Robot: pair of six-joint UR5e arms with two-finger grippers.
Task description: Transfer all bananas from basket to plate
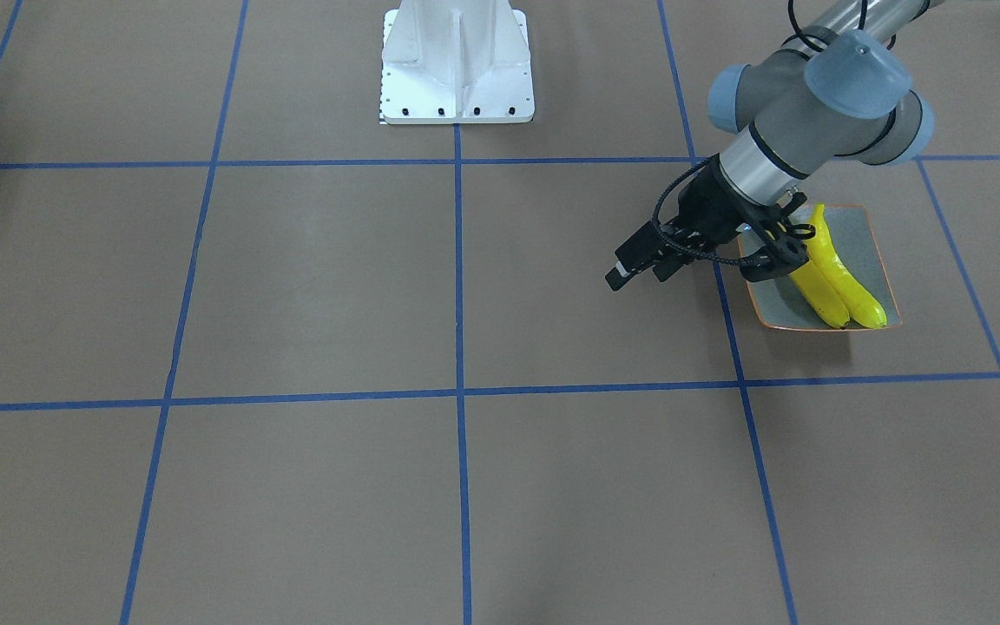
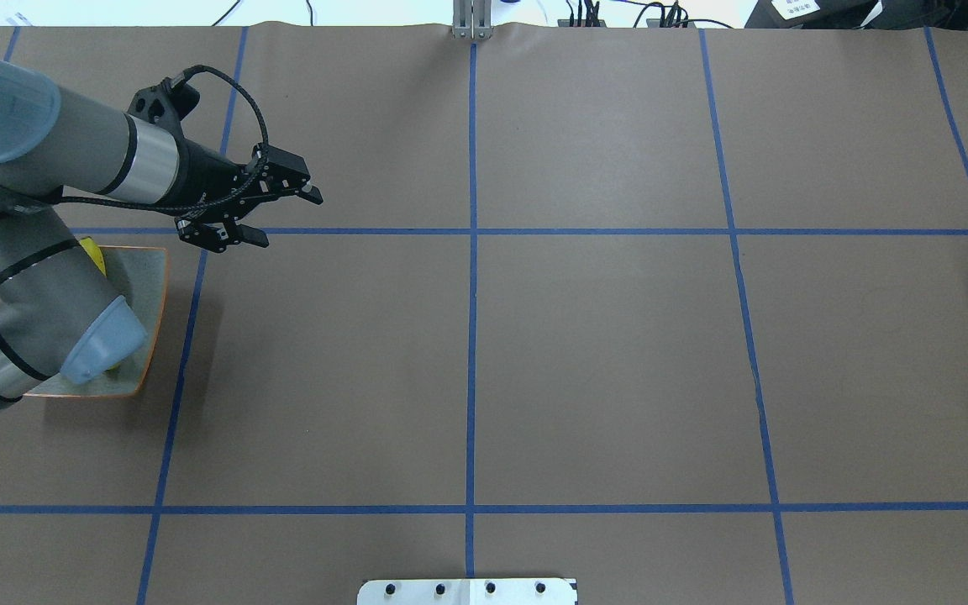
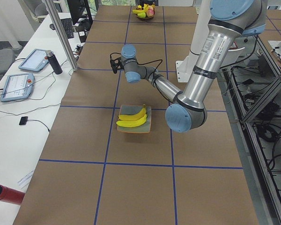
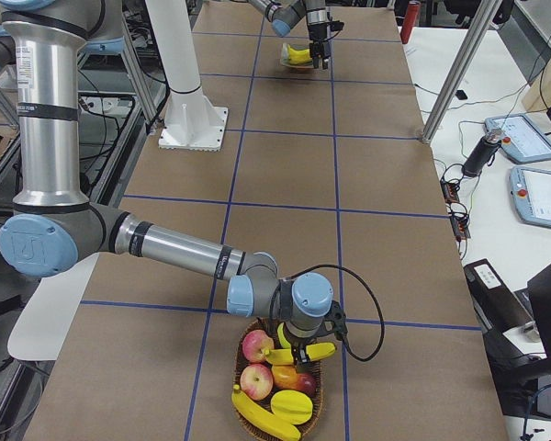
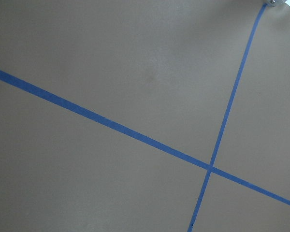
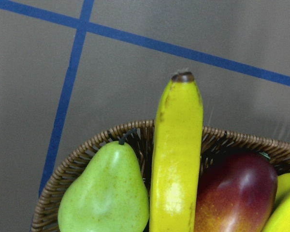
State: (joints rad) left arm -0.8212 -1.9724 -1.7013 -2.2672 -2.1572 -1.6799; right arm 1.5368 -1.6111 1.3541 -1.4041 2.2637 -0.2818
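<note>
Two yellow bananas [image 1: 834,278] lie side by side on the grey-blue plate [image 1: 878,252] with an orange rim; they also show in the exterior left view [image 3: 131,120]. My left gripper [image 1: 637,276] is open and empty, hovering above the table beside the plate [image 2: 148,286]; it also shows in the overhead view [image 2: 284,218]. My right gripper [image 4: 303,349] hangs over the wicker basket [image 4: 318,393], right at a banana [image 4: 314,351]; I cannot tell if it is open or shut. That banana [image 6: 176,159] is in the middle of the right wrist view. Another banana [image 4: 260,413] lies at the basket's near side.
The basket also holds a green pear [image 6: 106,193], red apples [image 4: 257,347] and a red-yellow fruit [image 6: 237,193]. The white robot base [image 1: 457,69] stands at mid-table. A metal pole [image 4: 450,73] and tablets [image 4: 537,197] stand on the operators' side.
</note>
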